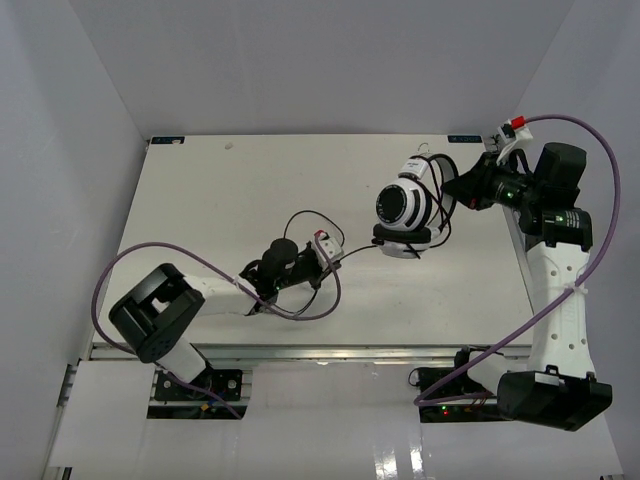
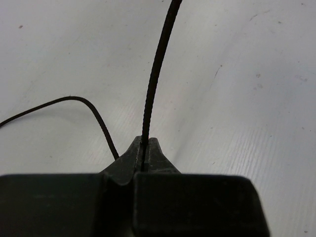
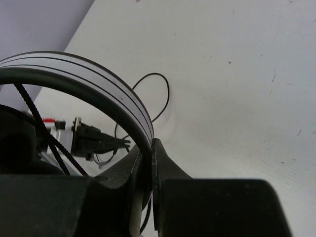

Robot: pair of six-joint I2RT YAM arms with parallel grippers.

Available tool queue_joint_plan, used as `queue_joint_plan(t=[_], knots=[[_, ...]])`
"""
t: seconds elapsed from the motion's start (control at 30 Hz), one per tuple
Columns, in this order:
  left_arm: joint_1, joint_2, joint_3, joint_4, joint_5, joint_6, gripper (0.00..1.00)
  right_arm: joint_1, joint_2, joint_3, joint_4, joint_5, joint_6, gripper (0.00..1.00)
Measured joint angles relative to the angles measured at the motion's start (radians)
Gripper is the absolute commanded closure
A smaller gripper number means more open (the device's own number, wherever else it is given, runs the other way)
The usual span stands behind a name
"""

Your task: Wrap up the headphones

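- As the right arm [image 1: 560, 290] bends in from the 3 o'clock edge of the white counter [image 1: 220, 190], the right jaws are clenched on the white-and-black headband [image 3: 98, 81] of the headphones [image 1: 405, 210].
- Those headphones are toward 2 o'clock from the counter's middle, one round cup facing up and a black ear pad just beside it at 6 o'clock. Whether they rest on the surface or hang clear, I cannot tell.
- The thin black cable [image 2: 158, 74] trails from them toward 8 o'clock, looping over the counter.
- The left arm [image 1: 215, 290] lies low, stretched toward 2 o'clock. The left jaws are pinched tight on that cable, which runs straight out from between the tips.
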Motion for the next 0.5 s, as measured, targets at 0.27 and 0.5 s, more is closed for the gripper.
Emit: queue_joint_plan(t=[0.27, 0.5], knots=[[0.21, 0.006, 0.207, -0.305, 0.098, 0.003, 1.0, 0.049, -0.073, -0.028, -0.111, 0.055, -0.366, 0.92], [0.267, 0.004, 0.476, -0.56, 0.174, -0.076, 1.0, 0.091, -0.184, -0.185, -0.106, 0.215, -0.552, 0.92]])
